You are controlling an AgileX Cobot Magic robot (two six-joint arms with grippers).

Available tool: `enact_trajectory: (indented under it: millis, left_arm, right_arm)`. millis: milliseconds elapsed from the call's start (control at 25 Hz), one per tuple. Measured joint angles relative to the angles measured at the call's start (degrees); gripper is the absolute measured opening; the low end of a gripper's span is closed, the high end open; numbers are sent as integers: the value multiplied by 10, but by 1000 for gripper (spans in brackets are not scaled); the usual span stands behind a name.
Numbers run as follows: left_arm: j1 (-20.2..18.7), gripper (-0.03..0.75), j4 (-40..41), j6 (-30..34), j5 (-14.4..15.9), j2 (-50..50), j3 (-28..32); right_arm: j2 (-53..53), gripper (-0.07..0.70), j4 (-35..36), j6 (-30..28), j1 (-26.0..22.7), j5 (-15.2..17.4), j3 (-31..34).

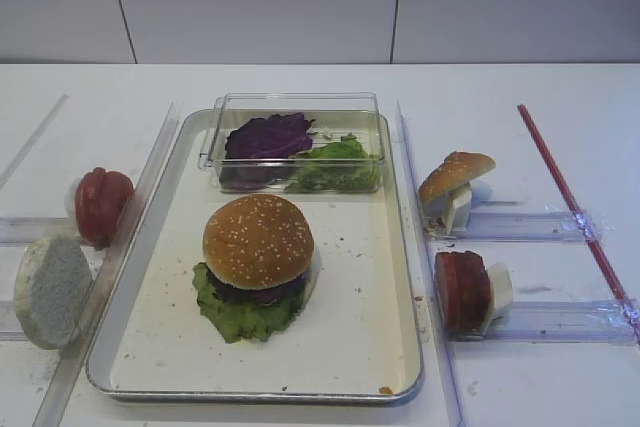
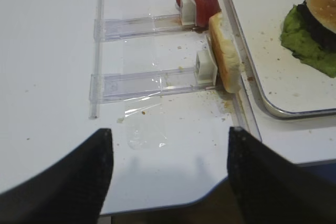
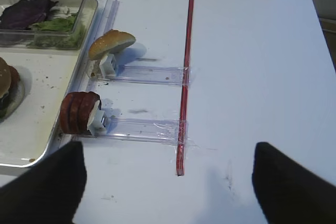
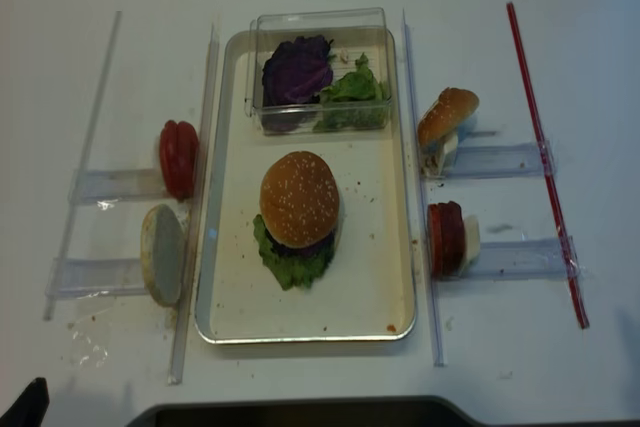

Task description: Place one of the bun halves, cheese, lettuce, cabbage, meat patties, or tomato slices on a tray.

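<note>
Already a stacked burger sits on the tray (image 1: 400, 277), so this looks like a pause between picks.

At the far left of the white surface (image 1: 560, 117), red tomato slices (image 1: 103, 204) stand on edge against a white holder at the end of a clear plastic rail (image 2: 139, 24), and nearer, a pale flat bun half (image 1: 52, 290) leans upright on a second rail. Standing them on edge probably gives a tool two free faces to pinch. The left tool (image 2: 168, 177) hovers over bare surface near that bun half, its two dark fingers spread with nothing between them.

In the middle, the sesame bun top (image 1: 258, 240) caps dark purple cabbage and ruffled lettuce (image 1: 240, 315) at the tray's centre. At the tray's far end a clear plastic box (image 1: 296, 142) holds loose purple cabbage leaves (image 1: 268, 135) on its left and green lettuce leaves (image 1: 343, 159) on its right, which keeps floppy leaves gathered.

Right of the tray, a second golden bun top (image 1: 455, 175) tilts on a white holder on the far rail, and a stack of dark red patties (image 1: 461, 290) stands on the near one. A red rod (image 3: 185, 77) lies across the rails' outer ends. The right tool (image 3: 168, 177) hangs near that rod, fingers spread and empty, well apart from both holders.
</note>
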Motion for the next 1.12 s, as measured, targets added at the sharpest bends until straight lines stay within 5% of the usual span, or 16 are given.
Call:
enact_trajectory:
  millis: [320, 720, 1120]
  left_arm:
    - [0, 429, 0, 0, 0, 0, 0]
    - [0, 428, 0, 0, 0, 0, 0]
    - [0, 428, 0, 0, -1, 0, 1]
  right_arm:
    - [-10, 477, 0, -4, 0, 0, 1]
    - [-177, 467, -4, -5, 0, -2, 158]
    - [-196, 465, -4, 9, 0, -70, 233]
